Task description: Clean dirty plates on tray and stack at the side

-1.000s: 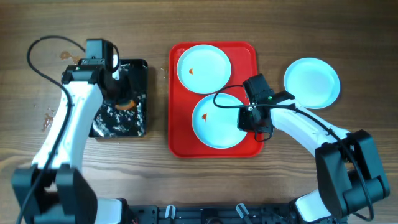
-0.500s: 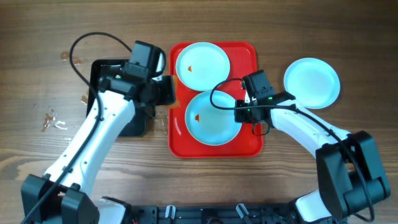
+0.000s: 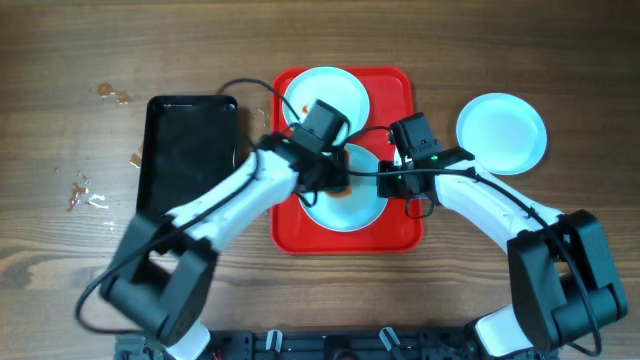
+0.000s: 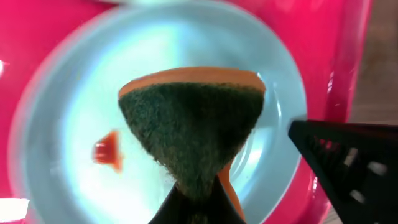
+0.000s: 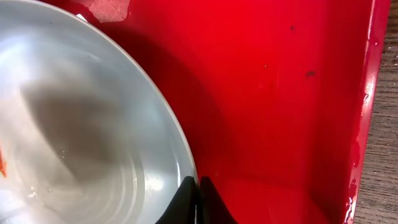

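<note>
Overhead view: red tray [image 3: 290, 235] mid-table, carrying two pale-blue plates; far plate [image 3: 340, 90] toward the back, near plate [image 3: 362, 212] toward the front, partly hidden under the left gripper [image 3: 333, 183].
Table, right side: third plate [image 3: 501, 132] on bare wood, well apart from the tray, no spot visible on it.
Table, left side: black tray [image 3: 190, 150] near the red tray, not touching it.
Tool: sponge [image 4: 189, 130] pinched at its lower end between the left gripper's closed fingers, green scouring face fanning out above, orange backing at the edge.
Right arm: right gripper [image 5: 198, 193] clamped tight on the near plate's rim, at the plate's right side.
Soil: orange-red sauce spot [image 4: 109, 151] on the near plate's floor, left of the sponge in the left wrist view, apart from it and uncovered.
Contact: sponge over the plate's middle; touching or hovering, not determinable.
Step judged: scrub of the near plate, with the right arm steadying it.
Governing relation: spot sideways from the sponge, on the side away from the held rim; a sweep away from the right gripper called for.
Risk judged: plate pivoting or sliding about its single rim pinch under sponge pressure.
</note>
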